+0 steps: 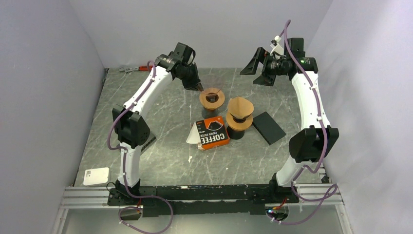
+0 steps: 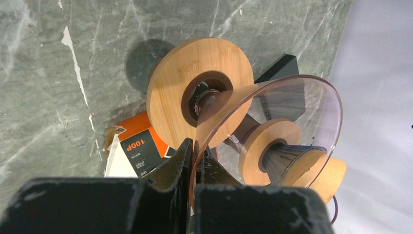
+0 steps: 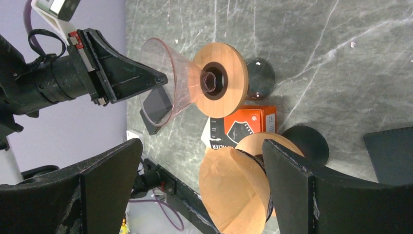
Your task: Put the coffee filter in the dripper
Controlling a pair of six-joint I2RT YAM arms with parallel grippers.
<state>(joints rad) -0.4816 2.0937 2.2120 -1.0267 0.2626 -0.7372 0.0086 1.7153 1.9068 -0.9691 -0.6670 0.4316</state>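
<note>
My left gripper (image 1: 199, 87) (image 2: 197, 144) is shut on the rim of a clear glass dripper (image 2: 297, 105) (image 3: 168, 78), which has a round wooden collar (image 1: 212, 98) (image 2: 168, 90) and hangs tilted over its stand. Right of it stands a dark ribbed dripper (image 2: 287, 157) on its own wooden collar (image 1: 238, 122). The brown paper coffee filter (image 1: 241, 106) (image 3: 229, 195) sits open inside that one. My right gripper (image 1: 257, 71) (image 3: 204, 187) hangs open, raised behind and above the filter, with nothing between its fingers.
An orange and black coffee filter box (image 1: 213, 132) (image 2: 139, 146) (image 3: 246, 122) lies in front of the two drippers. A black pad (image 1: 269, 127) (image 3: 389, 151) lies to the right. Red-handled pliers (image 1: 134, 69) lie at the back left, a white box (image 1: 96, 176) at the front left.
</note>
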